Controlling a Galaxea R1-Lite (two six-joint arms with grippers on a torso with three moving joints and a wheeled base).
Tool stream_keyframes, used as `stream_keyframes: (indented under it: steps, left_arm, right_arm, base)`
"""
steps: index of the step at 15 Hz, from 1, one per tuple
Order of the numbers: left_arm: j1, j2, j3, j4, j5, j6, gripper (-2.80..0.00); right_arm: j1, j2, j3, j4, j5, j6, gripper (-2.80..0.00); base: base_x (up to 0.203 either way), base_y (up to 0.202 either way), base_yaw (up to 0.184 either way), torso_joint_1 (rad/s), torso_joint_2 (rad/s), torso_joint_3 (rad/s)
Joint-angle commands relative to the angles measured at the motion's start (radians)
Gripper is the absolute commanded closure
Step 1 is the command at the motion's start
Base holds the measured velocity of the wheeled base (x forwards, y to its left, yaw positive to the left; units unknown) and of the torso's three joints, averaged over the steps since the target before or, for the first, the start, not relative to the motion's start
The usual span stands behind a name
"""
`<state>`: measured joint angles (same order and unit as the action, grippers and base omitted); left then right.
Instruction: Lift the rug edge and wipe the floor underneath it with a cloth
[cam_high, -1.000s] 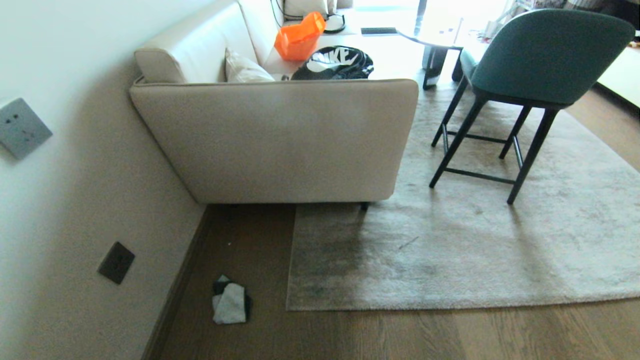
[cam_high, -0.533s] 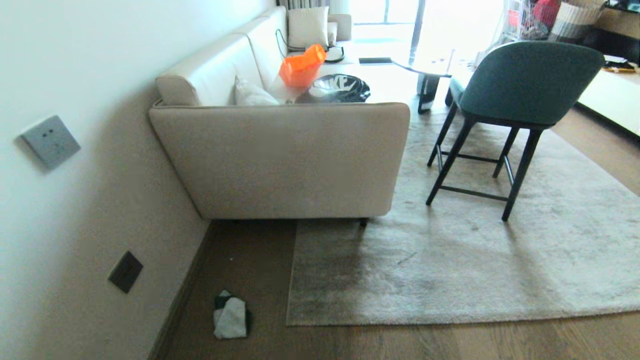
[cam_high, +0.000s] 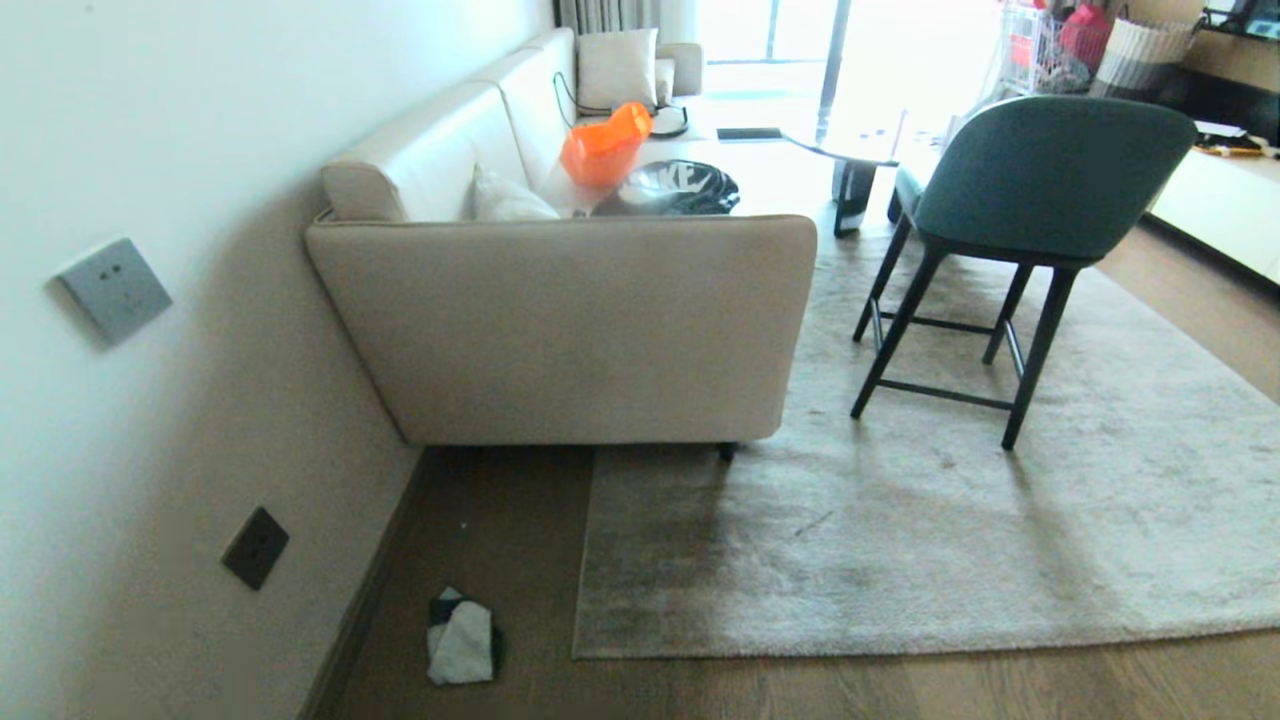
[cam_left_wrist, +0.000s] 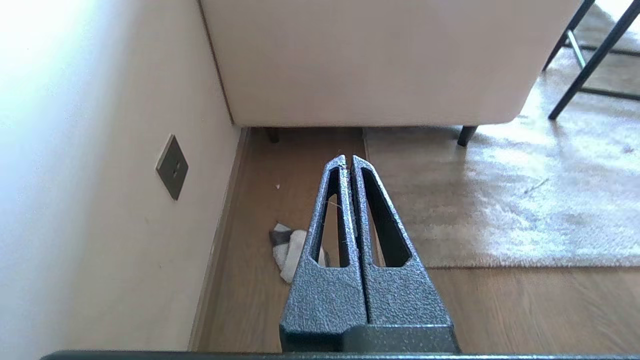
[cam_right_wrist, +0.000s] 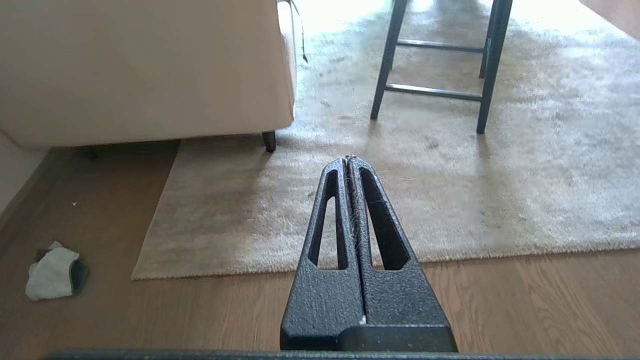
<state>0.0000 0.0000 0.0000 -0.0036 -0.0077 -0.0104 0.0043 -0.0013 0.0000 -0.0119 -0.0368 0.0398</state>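
Head view: a beige sofa (cam_high: 570, 330) stands against the wall. The rug edge (cam_high: 900, 640) lies flat on the floor (cam_high: 500, 520), its long axis running sideways across the front of the sofa, its corner (cam_high: 578, 652) pointing toward the wall. A crumpled cloth (cam_high: 462, 640) lies on bare floor between that corner and the wall. A green chair (cam_high: 1010, 220) stands on the rug beyond the sofa. Neither arm shows.

Left wrist view: the left gripper (cam_left_wrist: 348, 161), fingers pressed together and empty, hangs above the floor near the sofa, cloth just beside.

Right wrist view: the right gripper (cam_right_wrist: 350, 161), likewise clenched and empty, hangs over the rug before the sofa.

Nothing looks started yet. Likely best: open the fingers, take the cloth first, then pinch the rug at its corner, where it should peel up easiest
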Motion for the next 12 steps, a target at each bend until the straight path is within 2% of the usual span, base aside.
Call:
stream_keyframes:
  steps: [1, 12]
  left_arm:
    - [0.0, 0.0, 0.0, 0.0, 0.0, 0.0, 0.0]
    - [0.0, 0.0, 0.0, 0.001, 0.0, 0.0, 0.0]
  right_arm:
    - [0.0, 0.001, 0.0, 0.0, 0.0, 0.0, 0.0]
    - [0.0, 0.001, 0.0, 0.0, 0.0, 0.0, 0.0]
  base:
    - [0.0, 0.0, 0.0, 0.002, 0.0, 0.091]
    - [0.0, 0.0, 0.0, 0.001, 0.0, 0.011]
